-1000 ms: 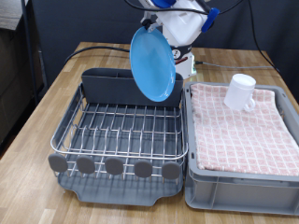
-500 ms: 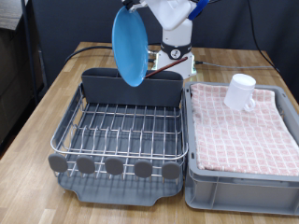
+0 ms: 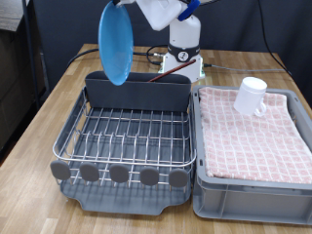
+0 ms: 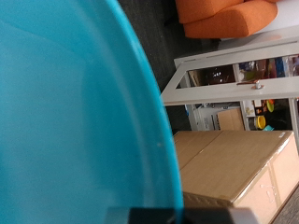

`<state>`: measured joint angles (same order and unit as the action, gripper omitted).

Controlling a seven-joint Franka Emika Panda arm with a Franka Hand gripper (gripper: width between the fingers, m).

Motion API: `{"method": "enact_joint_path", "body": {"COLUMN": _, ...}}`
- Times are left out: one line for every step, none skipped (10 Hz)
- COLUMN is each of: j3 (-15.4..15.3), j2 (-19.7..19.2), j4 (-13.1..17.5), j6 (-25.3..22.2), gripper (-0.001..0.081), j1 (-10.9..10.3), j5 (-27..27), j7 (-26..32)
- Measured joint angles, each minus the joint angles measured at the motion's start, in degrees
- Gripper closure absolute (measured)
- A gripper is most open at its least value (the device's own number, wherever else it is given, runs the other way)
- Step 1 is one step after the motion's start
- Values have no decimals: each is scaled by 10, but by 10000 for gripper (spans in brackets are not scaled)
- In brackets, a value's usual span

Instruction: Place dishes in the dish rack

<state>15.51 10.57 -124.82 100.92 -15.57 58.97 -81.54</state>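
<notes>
My gripper is at the exterior view's top edge, shut on the rim of the round light-blue plate. The plate hangs steeply tilted, high above the far left part of the dish rack, over its tall grey cutlery box. In the wrist view the plate fills most of the picture. The white handled mug stands on the pink checked cloth on the exterior view's right. The wire grid of the rack holds nothing. The wooden spoon's handle shows above the cutlery box.
A grey bin lined with pink checked cloth stands against the rack's right side. The robot's white base and cables stand behind the rack on the wooden table. Cardboard boxes show in the wrist view.
The gripper has carried the plate up and towards the exterior view's left. The mug and rack have not moved.
</notes>
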Motion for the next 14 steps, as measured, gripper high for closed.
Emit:
{"method": "enact_joint_path", "body": {"j3": 5, "j2": -3, "j4": -1, "j6": 11, "gripper": 791, "j1": 0, "j5": 8, "j7": 8}}
{"method": "enact_joint_path", "body": {"j3": 9, "j2": -7, "j4": -3, "j6": 27, "gripper": 791, "j1": 0, "j5": 18, "j7": 16}}
{"method": "enact_joint_path", "body": {"j3": 13, "j2": -12, "j4": -6, "j6": 44, "gripper": 791, "j1": 0, "j5": 28, "j7": 24}}
{"method": "enact_joint_path", "body": {"j3": 15, "j2": -17, "j4": -11, "j6": 59, "gripper": 791, "j1": 0, "j5": 40, "j7": 32}}
{"method": "enact_joint_path", "body": {"j3": 15, "j2": -21, "j4": -18, "j6": 72, "gripper": 791, "j1": 0, "j5": 54, "j7": 38}}
{"method": "enact_joint_path", "body": {"j3": 16, "j2": -25, "j4": -26, "j6": 84, "gripper": 791, "j1": 0, "j5": 67, "j7": 39}}
{"method": "enact_joint_path", "body": {"j3": 16, "j2": -30, "j4": -36, "j6": 95, "gripper": 791, "j1": 0, "j5": 78, "j7": 40}}
{"method": "enact_joint_path", "body": {"j3": 17, "j2": -35, "j4": -44, "j6": 102, "gripper": 791, "j1": 0, "j5": 86, "j7": 38}}
{"method": "enact_joint_path", "body": {"j3": 17, "j2": -42, "j4": -51, "j6": 105, "gripper": 791, "j1": 0, "j5": 90, "j7": 34}}
{"method": "enact_joint_path", "body": {"j3": 18, "j2": -50, "j4": -57, "j6": 107, "gripper": 791, "j1": 0, "j5": 94, "j7": 27}}
{"method": "enact_joint_path", "body": {"j3": 21, "j2": -59, "j4": -63, "j6": 112, "gripper": 791, "j1": 0, "j5": 101, "j7": 16}}
{"method": "enact_joint_path", "body": {"j3": 25, "j2": -69, "j4": -69, "j6": 120, "gripper": 791, "j1": 0, "j5": 109, "j7": 3}}
{"method": "enact_joint_path", "body": {"j3": 29, "j2": -79, "j4": -74, "j6": 129, "gripper": 791, "j1": 1, "j5": 117, "j7": -10}}
{"method": "enact_joint_path", "body": {"j3": 34, "j2": -90, "j4": -78, "j6": 140, "gripper": 791, "j1": 2, "j5": 126, "j7": -24}}
